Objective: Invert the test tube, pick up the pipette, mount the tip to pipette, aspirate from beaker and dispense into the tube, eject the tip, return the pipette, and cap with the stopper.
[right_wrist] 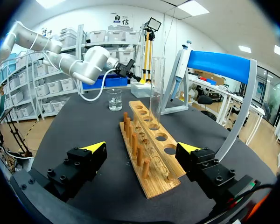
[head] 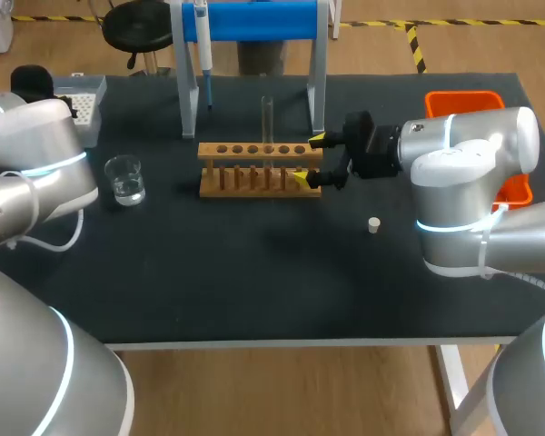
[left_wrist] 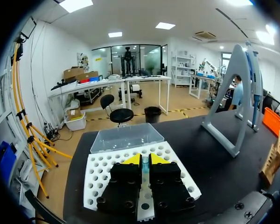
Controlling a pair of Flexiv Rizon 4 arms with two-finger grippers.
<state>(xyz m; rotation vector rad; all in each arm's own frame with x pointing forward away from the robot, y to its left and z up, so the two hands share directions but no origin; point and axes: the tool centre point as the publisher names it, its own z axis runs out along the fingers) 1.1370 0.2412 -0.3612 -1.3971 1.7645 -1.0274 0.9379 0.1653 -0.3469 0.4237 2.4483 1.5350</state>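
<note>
Right gripper (head: 310,160): wide open, one finger on either side of the wooden rack's (head: 211,150) near end, clear of it.
Left gripper (left_wrist: 144,159): fingers drawn almost together, over the white tip box (left_wrist: 100,182).
Test tube (head: 267,118): upright in a rack hole.
Pipette (head: 203,45): hanging on the blue-topped stand (head: 254,18) behind the rack.
Beaker (head: 124,179): left of the rack, with clear liquid inside.
Stopper (head: 373,225): alone on the counter (head: 254,291), near the right arm.
</note>
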